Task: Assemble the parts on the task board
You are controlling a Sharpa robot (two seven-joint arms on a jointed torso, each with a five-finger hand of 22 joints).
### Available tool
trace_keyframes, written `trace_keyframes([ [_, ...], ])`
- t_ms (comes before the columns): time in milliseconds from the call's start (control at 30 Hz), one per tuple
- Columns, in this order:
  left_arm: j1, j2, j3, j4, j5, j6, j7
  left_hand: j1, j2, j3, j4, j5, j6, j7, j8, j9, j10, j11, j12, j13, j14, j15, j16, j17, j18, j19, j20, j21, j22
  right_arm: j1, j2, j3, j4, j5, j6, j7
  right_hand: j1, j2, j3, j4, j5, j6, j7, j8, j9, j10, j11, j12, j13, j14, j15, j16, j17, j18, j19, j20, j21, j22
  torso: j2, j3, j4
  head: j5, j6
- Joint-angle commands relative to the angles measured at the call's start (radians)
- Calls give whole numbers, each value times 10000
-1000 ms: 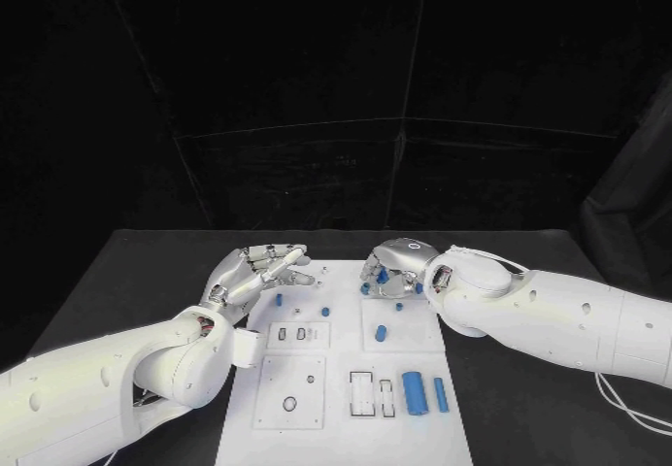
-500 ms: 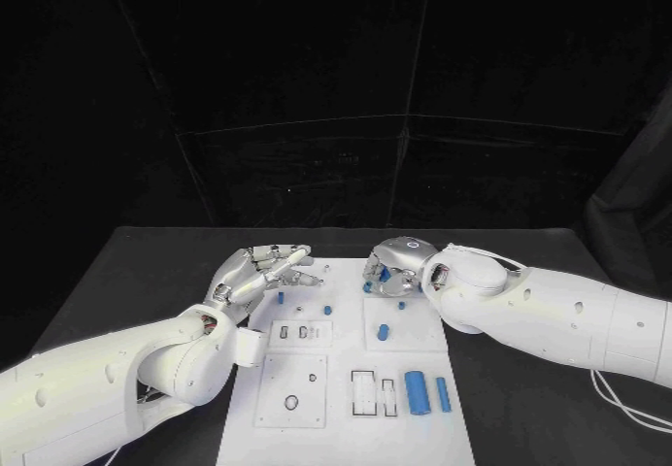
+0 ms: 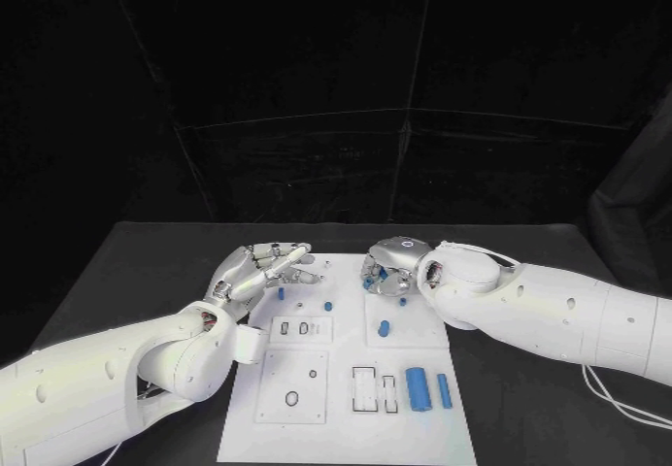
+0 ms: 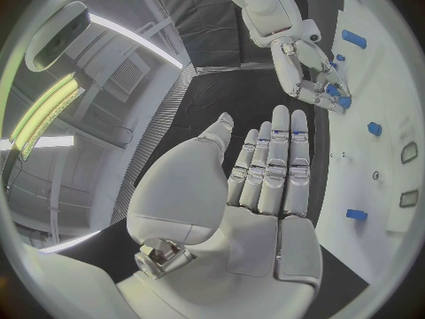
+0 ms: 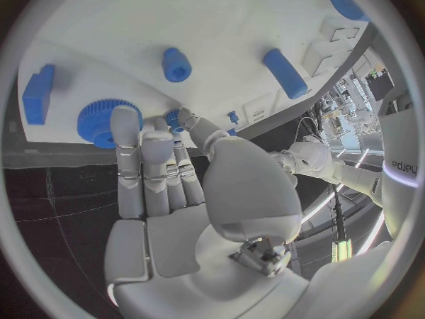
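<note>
While the right hand (image 3: 390, 269) pinches a small blue part (image 5: 174, 120) over the board (image 3: 336, 408), probably to seat it, the left hand (image 3: 259, 273) hovers beside it, fingers straight and close together, holding nothing. That likely leaves room to work.

You see a dim black surround with the white board (image 3: 351, 388) brightly lit from above, ceiling strip lights glaring and straight edges bending in both wrist views.

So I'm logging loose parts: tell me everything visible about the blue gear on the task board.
The blue gear is a round, toothed wheel of matte blue plastic, lying flat on the white task board near its far edge. The right hand reaches over it; one of its fingers overlaps the gear's rim, seemingly touching.
</note>
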Motion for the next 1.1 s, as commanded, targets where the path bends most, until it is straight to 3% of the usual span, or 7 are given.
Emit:
trace_keyframes([
  [33, 18, -7, 9, -1, -50, 170, -6, -4, 91, -13, -73, -59, 58, 11, -60, -10, 44, 7, -63, -13, -27, 44, -59, 19, 130, 83, 9, -44, -19, 19, 16, 4, 37, -79, 158, 33, 27, -122, 92, 23, -25, 51, -8, -7, 7, 87, -5, 23, 12, 213, 25, 149, 140, -32, 114, 16, 129, 152, 12, 11, -1, 14, -82],
  [200, 19, -12, 9, -33, -50, 174, -33, -4, 91, -13, -73, -59, 58, 11, -60, -10, 44, 7, -63, -13, -27, 44, -59, 19, 130, 83, 9, -44, -19, 19, 7, 4, 74, -70, -301, 149, 111, -28, 298, 111, 20, 250, 2, 67, 39, 385, -39, 111, 48, 264, -6, 599, 611, -114, 309, 0, 564, 755, 17, 11, 8, 34, -123],
  [367, 20, -13, 10, -55, -50, 184, -57, -4, 91, -13, -73, -59, 58, 11, -60, -10, 44, 7, -63, -13, -27, 44, -59, 19, 130, 83, 9, -44, -19, 18, -14, 5, 136, 46, -1315, 308, 407, 257, 773, 136, 67, 965, -114, 356, 159, 1065, -210, 353, 179, 330, -130, 1134, 1140, -387, 1053, -92, 1679, 2505, 26, 15, 10, 49, -115],
  [600, 22, -23, 10, -86, -50, 178, -79, -1, 101, -9, -79, -60, 63, 10, -63, -10, 50, 6, -69, -13, -28, 44, -68, 23, 130, 84, 10, -49, -23, 20, 15, 73, 149, 241, -2380, 294, 354, 156, 970, 223, 50, 1180, -187, 391, 195, 1286, -296, 362, 254, 269, -188, 1275, 1205, -444, 1160, -165, 2009, 2904, 38, 11, 6, 95, -42],
  [800, 26, 8, 10, -131, -50, 86, -46, 14, 148, 12, -108, -59, 95, 1, -72, -7, 85, -2, -87, -9, -21, 41, -95, 43, 132, 92, 10, -66, -39, 31, 371, 204, -237, 458, -2676, 261, 215, 65, 986, 350, 15, 1196, -199, 359, 194, 1316, -302, 325, 278, 249, -192, 1353, 1255, -454, 1141, -171, 2091, 2988, 66, 3, 30, 47, 32],
  [1000, 27, 55, 10, -160, -50, -28, 41, 32, 183, 32, -149, -59, 149, -12, -74, -2, 151, -17, -99, -3, 4, 29, -120, 71, 137, 114, 4, -80, -55, 74, 1050, 236, -1062, 620, -2585, 262, -10, -71, 951, 581, -37, 1133, -186, 270, 175, 1267, -284, 228, 287, 221, -174, 1424, 1278, -458, 1094, -157, 2162, 3044, 85, -8, 63, 37, 76],
  [1100, 27, 55, 10, -160, -50, -28, 41, 32, 183, 32, -149, -59, 149, -12, -74, -2, 151, -17, -99, -3, 4, 29, -120, 71, 137, 114, 4, -80, -55, 74, 1050, 236, -1062, 620, -2585, 262, -10, -71, 951, 581, -37, 1133, -186, 270, 175, 1267, -284, 228, 287, 221, -174, 1424, 1278, -458, 1094, -157, 2162, 3044, 86, -10, 66, 42, 71],
])
